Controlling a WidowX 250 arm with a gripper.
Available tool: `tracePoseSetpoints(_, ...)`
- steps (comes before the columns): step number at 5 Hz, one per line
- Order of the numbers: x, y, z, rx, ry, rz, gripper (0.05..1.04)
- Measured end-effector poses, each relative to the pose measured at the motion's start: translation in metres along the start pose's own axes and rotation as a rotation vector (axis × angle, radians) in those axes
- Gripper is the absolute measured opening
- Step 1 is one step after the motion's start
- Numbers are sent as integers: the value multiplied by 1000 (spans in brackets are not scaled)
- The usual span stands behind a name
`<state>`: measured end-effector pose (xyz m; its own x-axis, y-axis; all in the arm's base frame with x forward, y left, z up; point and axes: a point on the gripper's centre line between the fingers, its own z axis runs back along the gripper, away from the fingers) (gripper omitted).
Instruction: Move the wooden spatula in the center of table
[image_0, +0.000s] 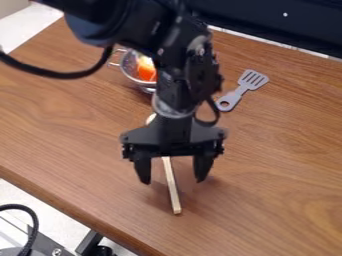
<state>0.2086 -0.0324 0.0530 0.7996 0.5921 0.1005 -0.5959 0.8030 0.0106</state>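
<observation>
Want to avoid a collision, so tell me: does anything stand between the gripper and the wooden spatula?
Nothing visible does: the gripper hangs over the spatula, open jaws either side of its handle. The gray slotted turner and the metal strainer lie farther back.

The wooden spatula (171, 185), pale and partly hidden, lies on the brown table (73, 130), its slim straight handle toward the near edge

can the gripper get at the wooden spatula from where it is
Probably yes: the open gripper hangs over the wooden spatula, its handle showing between the fingers, and nothing seems to block the way down.
</observation>
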Motion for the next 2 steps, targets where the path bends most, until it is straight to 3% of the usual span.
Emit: tracePoseSetpoints(2, 13, 5, 15, -7, 16, 69, 999)
